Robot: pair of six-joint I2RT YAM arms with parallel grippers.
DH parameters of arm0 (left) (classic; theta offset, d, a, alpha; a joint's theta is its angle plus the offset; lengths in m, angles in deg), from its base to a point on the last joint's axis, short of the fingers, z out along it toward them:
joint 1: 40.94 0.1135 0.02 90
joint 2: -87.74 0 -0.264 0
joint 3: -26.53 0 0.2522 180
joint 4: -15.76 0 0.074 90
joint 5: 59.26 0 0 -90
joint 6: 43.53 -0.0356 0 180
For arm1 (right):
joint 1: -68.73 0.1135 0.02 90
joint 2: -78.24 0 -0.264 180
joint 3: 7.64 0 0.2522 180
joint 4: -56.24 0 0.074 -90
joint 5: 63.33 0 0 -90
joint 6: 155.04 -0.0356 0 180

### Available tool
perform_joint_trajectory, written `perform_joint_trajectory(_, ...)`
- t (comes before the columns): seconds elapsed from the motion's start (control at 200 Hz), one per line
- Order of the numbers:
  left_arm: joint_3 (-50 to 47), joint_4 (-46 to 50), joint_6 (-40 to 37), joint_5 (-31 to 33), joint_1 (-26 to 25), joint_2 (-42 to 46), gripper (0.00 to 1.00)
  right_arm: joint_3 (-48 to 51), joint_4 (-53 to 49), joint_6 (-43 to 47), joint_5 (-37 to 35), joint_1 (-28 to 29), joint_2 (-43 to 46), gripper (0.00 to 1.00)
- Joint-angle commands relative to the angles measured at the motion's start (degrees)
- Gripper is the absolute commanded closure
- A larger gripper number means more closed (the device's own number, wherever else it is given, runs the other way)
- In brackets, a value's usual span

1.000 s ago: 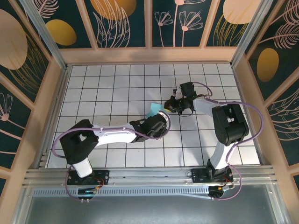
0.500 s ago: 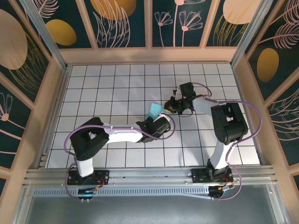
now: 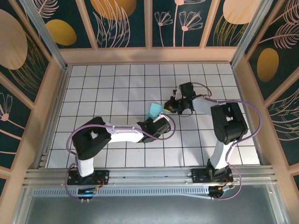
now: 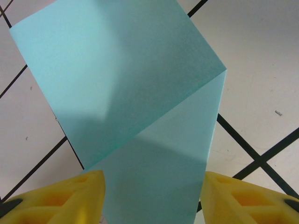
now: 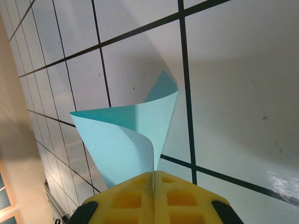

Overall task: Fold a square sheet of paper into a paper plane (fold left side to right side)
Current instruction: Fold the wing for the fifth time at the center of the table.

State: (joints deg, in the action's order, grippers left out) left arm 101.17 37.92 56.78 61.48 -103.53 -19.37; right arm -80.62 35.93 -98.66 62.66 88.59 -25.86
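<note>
The square sheet of paper is turquoise and curls up off the white tiles at the table's middle. My right gripper holds it from the right. In the right wrist view the yellow fingertips of the right gripper are shut on the sheet, which bends into a cone. My left gripper sits just in front of the paper. In the left wrist view the folded-over sheet runs down between the two yellow fingers of the left gripper, which stand apart at its side edges.
The tiled table is boxed in by wooden walls at the back and sides. A metal rail carrying both arm bases runs along the near edge. The right arm's upper link stands right of the paper.
The left arm's elbow has swung to the right while its gripper stays by the paper, jaws a little narrower. The right gripper keeps its hold and has hardly moved.
</note>
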Motion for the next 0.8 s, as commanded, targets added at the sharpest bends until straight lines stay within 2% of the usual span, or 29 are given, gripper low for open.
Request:
perform_joint_trajectory(0.0, 0.12, 1.43, -0.51, 1.47, -0.25, -0.91, 0.5, -1.42, -1.05, -0.99, -0.65, -0.11, -0.93, 1.0)
perform_joint_trajectory(0.345, -0.85, 0.23, 0.15, 1.63, -0.24, 0.01, 0.74, -1.52, -1.63, -0.18, -1.7, -0.13, -0.83, 1.0)
perform_joint_trajectory(0.46, -1.19, -0.79, 0.76, 0.51, -0.23, -0.09, 0.8, -1.47, -1.81, 0.04, -2.69, -0.21, -0.3, 0.96)
perform_joint_trajectory(0.601, -1.88, -2.54, 2.01, -0.48, -0.21, 0.07, 0.9, -0.66, -1.38, 0.14, -4.38, -0.81, 1.66, 0.87)
perform_joint_trajectory(0.696, -2.38, -3.51, 3.03, -1.06, -0.21, 0.67, 0.93, 0.86, -0.83, 0.14, -7.03, -2.12, 4.61, 0.73)
perform_joint_trajectory(0.796, -3.04, -5.16, 3.97, -2.96, -0.12, 1.39, 0.95, 2.72, -0.67, 1.18, -10.21, -4.55, 8.77, 0.63)
